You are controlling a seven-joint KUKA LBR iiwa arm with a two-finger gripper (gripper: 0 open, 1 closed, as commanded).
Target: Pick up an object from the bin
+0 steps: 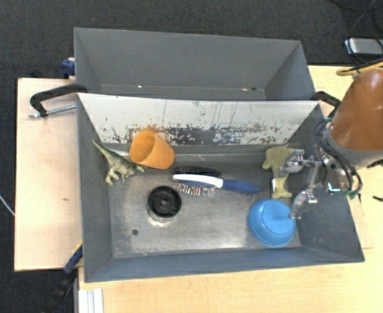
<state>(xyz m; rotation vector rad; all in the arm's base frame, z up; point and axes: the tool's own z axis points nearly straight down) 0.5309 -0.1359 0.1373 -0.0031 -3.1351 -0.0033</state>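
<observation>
A robot arm, its wrist under an orange cover [367,109], reaches from the right into a grey metal bin [198,237] of small loose things. Its pincer [292,188] hangs low at the bin's right end, the two metal fingers [288,169] standing apart with a clear gap between them and nothing visibly clamped there. The pincer is over a pale yellow-green thing [279,156] of soft, uneven shape, which lies at the right end of the floor close to the scratched back wall. The upper finger crosses in front of it, and a smaller patch of the same colour shows in the gap below. Whether the fingers touch it cannot be told.

Just beside the lower finger, towards the front wall, sits a blue bowl [269,223], open side down. A brush [208,182] with a white back and a blue handle lies across the middle of the floor, the handle pointing at the pincer. A black round lid [164,201] rests in front of the brush. At the left end an orange cup [151,150] lies on its side against the back wall, and a green toy dinosaur [118,167] stands next to it.
</observation>
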